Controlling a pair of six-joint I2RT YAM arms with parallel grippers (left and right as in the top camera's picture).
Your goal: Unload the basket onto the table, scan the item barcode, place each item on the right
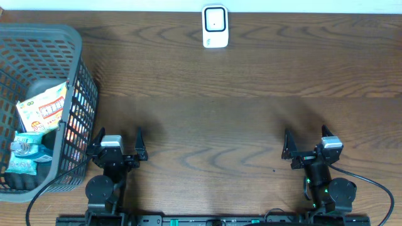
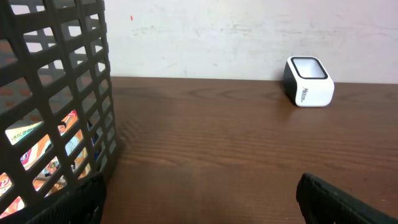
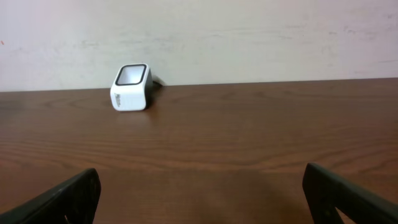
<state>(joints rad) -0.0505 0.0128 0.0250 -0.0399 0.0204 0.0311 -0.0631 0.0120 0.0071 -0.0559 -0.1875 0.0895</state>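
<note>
Two hands hover high over the near edge of the desk (image 1: 239,113), and we read the overhead view from the left. At 9 o'clock stands a grey mesh basket (image 1: 76,47). The items lie inside it: an orange-and-green snack packet (image 1: 43,105) leans against the basket's right wall, and a pale blue packet (image 1: 26,150) lies just below it, toward 7 o'clock. Just beside the basket, at 7 o'clock, our left hand (image 1: 119,135) has its fingers spread wide apart with nothing between them. At 12 o'clock, by the far edge, we see the white scanner (image 1: 215,26) with its dark-rimmed window. At 5 o'clock our right hand (image 1: 306,135) is spread just as wide and empty, well apart from the scanner.
</note>
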